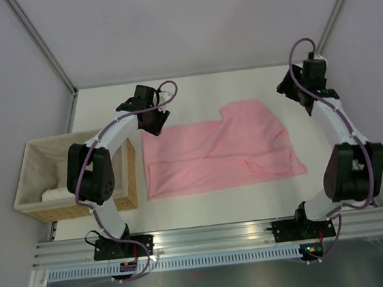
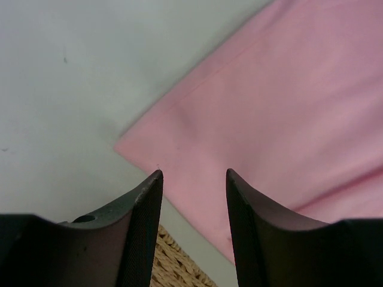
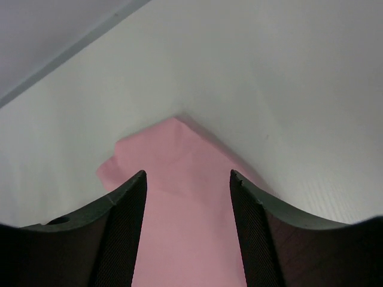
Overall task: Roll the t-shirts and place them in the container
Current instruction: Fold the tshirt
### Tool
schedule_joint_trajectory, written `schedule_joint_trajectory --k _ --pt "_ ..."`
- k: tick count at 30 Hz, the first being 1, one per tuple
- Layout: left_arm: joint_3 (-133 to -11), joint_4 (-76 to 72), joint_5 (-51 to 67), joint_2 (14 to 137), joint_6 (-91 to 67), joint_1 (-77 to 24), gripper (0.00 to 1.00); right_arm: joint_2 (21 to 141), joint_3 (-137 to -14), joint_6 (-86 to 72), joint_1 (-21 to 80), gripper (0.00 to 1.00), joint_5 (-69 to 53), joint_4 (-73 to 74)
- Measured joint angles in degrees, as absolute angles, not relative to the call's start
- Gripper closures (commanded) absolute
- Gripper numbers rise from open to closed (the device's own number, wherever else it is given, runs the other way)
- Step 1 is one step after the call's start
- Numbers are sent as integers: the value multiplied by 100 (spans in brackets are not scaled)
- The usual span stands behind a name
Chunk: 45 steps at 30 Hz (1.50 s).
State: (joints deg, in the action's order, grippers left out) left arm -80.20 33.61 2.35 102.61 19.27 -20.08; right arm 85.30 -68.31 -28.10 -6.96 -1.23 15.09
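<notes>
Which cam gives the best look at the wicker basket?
Top external: the wicker basket shows nearly whole, pale liner included, with only the left arm covering part of it. Left wrist catches just a sliver of its weave at the bottom edge. Right wrist shows none of it.

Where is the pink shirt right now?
In the top view, the pink t-shirt lies flat in the middle of the white table, just right of the wicker basket.

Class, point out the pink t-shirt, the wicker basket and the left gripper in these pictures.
pink t-shirt (image 1: pixel 213 158), top view, middle of the fabric
wicker basket (image 1: pixel 131 178), top view, its woven side wall
left gripper (image 2: pixel 193 172), left wrist view, midway between its fingertips
</notes>
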Motion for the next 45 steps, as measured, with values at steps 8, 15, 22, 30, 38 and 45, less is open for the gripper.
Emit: schedule_joint_trajectory --k 8,15,22,30,38,45 --pt "-8458 3415 -298 11207 1671 -1387 46 11802 -9150 -1925 -123 38 -252 1968" --pt "-8549 3446 -272 11596 1669 -1203 48 12846 -10044 -1369 246 41 -292 2353" --pt "-8702 3476 -165 11880 1667 -1094 52 12960 -9959 -1142 325 68 -331 2281" --pt "-8683 3275 246 11937 1682 -1072 79 12761 -9502 -1044 250 100 -473 1938" --pt "-8267 2862 648 11684 1747 -1072 98 12156 -8809 -976 252 100 -565 1789" --pt "-7797 2606 768 10956 1931 -1074 98 10860 -7902 -1079 252 100 -681 1354"
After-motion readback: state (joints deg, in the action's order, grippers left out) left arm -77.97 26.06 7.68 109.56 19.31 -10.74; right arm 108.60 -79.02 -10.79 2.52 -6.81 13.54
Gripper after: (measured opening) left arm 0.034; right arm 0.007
